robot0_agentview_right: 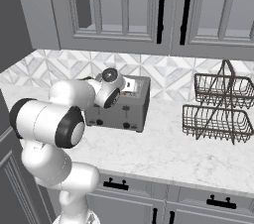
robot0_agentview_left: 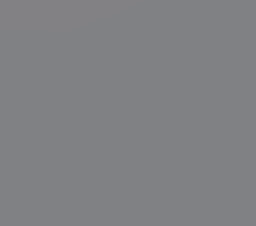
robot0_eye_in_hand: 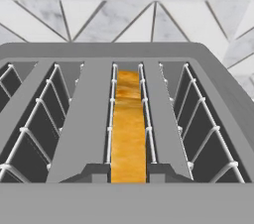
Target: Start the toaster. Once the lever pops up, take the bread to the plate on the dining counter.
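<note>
The bread [robot0_eye_in_hand: 128, 129] stands on its edge in the middle slot of the grey toaster [robot0_agentview_right: 121, 104], between thin wire guides. The toaster sits on a white marble counter [robot0_agentview_right: 163, 151] by the tiled wall [robot0_agentview_right: 163, 72]. A wire basket rack [robot0_agentview_right: 218, 106] stands near it. The claw's fingers are apart, with the bread showing between them.

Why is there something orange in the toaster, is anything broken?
Nothing looks broken. The orange thing is a golden-brown toasted bread slice standing upright in the middle slot of the grey metal toaster, between its wire guides.
</note>
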Robot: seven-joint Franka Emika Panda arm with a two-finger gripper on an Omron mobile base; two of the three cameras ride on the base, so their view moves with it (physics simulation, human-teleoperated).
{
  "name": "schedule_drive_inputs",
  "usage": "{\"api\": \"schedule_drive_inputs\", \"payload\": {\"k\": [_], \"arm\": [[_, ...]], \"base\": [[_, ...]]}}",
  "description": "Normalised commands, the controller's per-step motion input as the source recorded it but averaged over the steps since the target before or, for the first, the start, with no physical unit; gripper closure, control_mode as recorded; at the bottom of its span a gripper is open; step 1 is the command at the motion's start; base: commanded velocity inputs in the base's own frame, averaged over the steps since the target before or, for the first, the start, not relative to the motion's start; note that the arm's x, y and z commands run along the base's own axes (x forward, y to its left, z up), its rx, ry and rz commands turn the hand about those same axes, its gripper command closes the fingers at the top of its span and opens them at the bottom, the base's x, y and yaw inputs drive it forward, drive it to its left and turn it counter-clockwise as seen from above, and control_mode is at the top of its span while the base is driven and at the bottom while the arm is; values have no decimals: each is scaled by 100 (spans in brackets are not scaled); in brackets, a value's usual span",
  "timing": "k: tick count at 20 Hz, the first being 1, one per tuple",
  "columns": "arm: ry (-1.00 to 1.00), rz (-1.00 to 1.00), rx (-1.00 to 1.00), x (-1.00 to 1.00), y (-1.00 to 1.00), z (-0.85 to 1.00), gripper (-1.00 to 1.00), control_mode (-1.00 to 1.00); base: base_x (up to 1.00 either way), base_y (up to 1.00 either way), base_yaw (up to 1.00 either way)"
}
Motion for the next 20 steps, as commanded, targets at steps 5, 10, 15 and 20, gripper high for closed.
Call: {"api": "schedule_drive_inputs", "payload": {"k": [5,10,15,20], "arm": [[0,0,0,0,0,0,100,-100],[0,0,0,0,0,0,100,-100],[0,0,0,0,0,0,100,-100],[0,0,0,0,0,0,100,-100]], "base": [[0,0,0],[0,0,0],[0,0,0],[0,0,0]]}}
